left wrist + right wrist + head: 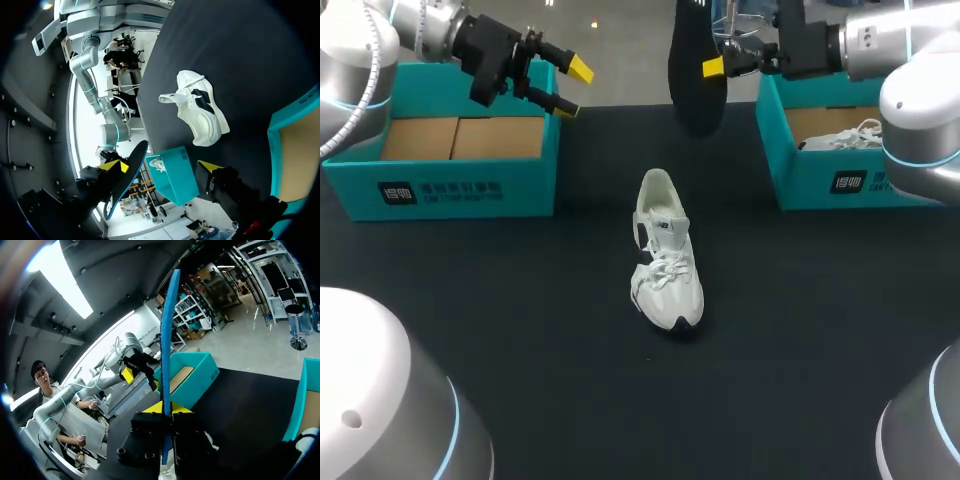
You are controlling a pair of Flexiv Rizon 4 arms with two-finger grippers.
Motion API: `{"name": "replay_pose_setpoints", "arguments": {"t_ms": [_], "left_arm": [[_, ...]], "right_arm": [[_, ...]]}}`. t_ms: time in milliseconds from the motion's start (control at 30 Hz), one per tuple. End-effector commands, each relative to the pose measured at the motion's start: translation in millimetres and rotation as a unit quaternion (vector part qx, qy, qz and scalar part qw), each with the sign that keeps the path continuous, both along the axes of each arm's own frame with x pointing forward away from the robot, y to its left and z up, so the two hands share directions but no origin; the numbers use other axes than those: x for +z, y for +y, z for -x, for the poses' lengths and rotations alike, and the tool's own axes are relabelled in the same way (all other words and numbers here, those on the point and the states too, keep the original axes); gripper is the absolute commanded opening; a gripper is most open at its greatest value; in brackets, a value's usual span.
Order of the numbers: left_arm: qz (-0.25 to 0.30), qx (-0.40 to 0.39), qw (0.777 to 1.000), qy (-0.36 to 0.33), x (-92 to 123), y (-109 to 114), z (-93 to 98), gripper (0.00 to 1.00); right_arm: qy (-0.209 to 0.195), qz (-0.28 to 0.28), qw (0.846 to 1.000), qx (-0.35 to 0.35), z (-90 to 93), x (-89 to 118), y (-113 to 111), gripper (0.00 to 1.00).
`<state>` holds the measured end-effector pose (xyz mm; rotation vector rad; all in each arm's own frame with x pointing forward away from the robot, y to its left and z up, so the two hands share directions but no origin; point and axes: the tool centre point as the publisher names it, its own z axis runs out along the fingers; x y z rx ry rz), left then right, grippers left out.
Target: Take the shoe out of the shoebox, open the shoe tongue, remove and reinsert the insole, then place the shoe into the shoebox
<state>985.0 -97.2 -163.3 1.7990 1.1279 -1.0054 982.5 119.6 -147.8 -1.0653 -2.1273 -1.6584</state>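
Shoe (665,255) is sitting upright mid-table, toe toward me. Beyond the shoe, my right gripper (718,62) is pinching the dark insole (695,70), holding it on end in the air. Left of that, my left gripper (573,88) is hanging spread over a teal shoebox (460,185).

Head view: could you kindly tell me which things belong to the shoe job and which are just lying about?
In the job: white shoe on the table; insole, gripped by the right pincer; empty shoebox, probably its own; left pincer, open.
Lying about: other shoebox, with a second shoe inside.
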Motion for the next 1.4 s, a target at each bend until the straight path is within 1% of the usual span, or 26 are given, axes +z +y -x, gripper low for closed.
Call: {"name": "replay_pose_setpoints", "arguments": {"t_ms": [33,100,633,700,767,833,933,1100,1167,1233,1400], "left_arm": [[-0.002,-0.001,1.0,-0.001,0.5,0.1,0.1,1.0],[-0.002,-0.001,1.0,-0.001,0.5,0.1,0.1,1.0],[-0.002,-0.001,1.0,-0.001,0.5,0.1,0.1,1.0],[-0.002,-0.001,1.0,-0.001,0.5,0.1,0.1,1.0],[-0.002,-0.001,1.0,-0.001,0.5,0.1,0.1,1.0],[-0.002,-0.001,1.0,-0.001,0.5,0.1,0.1,1.0],[-0.002,-0.001,1.0,-0.001,0.5,0.1,0.1,1.0],[-0.002,-0.001,1.0,-0.001,0.5,0.1,0.1,1.0],[-0.002,-0.001,1.0,-0.001,0.5,0.1,0.1,1.0],[-0.002,-0.001,1.0,-0.001,0.5,0.1,0.1,1.0],[-0.002,-0.001,1.0,-0.001,0.5,0.1,0.1,1.0]], "right_arm": [[0.009,-0.002,1.0,0.012,-1.8,-17.5,0.7,0.0],[0.016,-0.011,1.0,0.013,-0.9,-24.3,5.4,0.0],[0.016,-0.011,1.0,0.013,-0.9,-24.3,5.4,0.0],[0.017,0.0,1.0,0.026,-7.6,-32.2,9.5,0.0],[0.017,-0.002,0.999,0.032,-12.0,-41.5,12.8,0.0],[0.011,0.004,0.999,0.044,-15.3,-46.7,17.5,0.0],[-0.01,0.015,0.998,0.053,-21.3,-58.3,23.0,0.0],[-0.019,0.018,0.997,0.071,-27.1,-75.7,31.7,0.0],[-0.024,0.009,0.997,0.078,-27.3,-81.4,37.2,0.0],[-0.02,0.007,0.996,0.081,-25.5,-86.8,43.0,0.0],[-0.024,-0.007,0.996,0.082,-16.7,-95.2,53.0,0.0]]}}
